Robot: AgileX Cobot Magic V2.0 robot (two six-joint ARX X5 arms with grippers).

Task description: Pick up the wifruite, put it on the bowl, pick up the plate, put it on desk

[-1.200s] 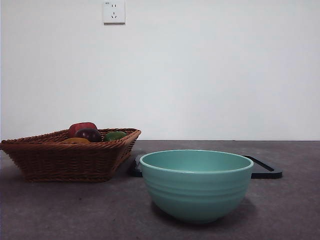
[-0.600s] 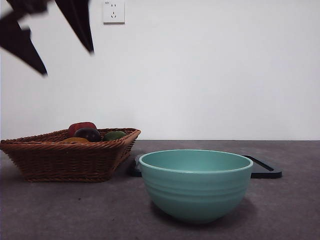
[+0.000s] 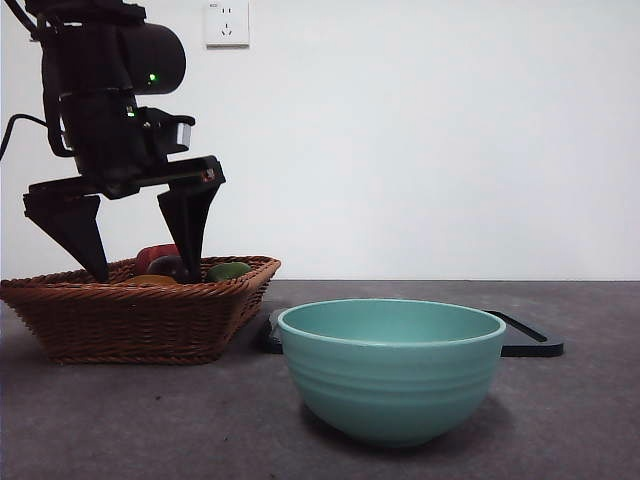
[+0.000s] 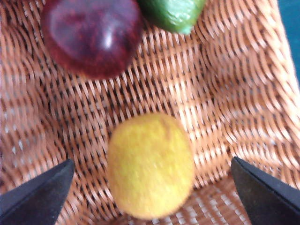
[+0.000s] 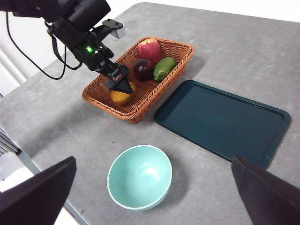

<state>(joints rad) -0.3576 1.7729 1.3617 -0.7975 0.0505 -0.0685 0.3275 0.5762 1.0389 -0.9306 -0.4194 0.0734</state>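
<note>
The wifruite point(image 4: 150, 166), golden and dull-skinned, lies in the wicker basket point(image 3: 130, 320). My left gripper point(image 4: 152, 161) hangs open just above it, one jaw on each side, not touching. In the front view the left gripper point(image 3: 145, 270) dips to the basket's rim, where only a sliver of the wifruite point(image 3: 150, 281) shows. The teal bowl point(image 3: 392, 370) stands empty at the desk's point(image 3: 150, 420) front. The plate point(image 5: 222, 122), a dark flat rectangular tray, lies behind the bowl point(image 5: 139, 177). My right gripper point(image 5: 153, 161) is open, high over the desk.
The basket also holds a red apple point(image 5: 149, 48), a dark purple fruit point(image 4: 91, 35) and a green fruit point(image 4: 171, 14), all beyond the wifruite. The basket's rim point(image 5: 140, 112) lies close to the plate's left edge. The desk's front edge runs near the bowl.
The left arm has come down from the top left corner of the front view to the basket, its jaws open. The bowl, plate and fruits have not moved.
</note>
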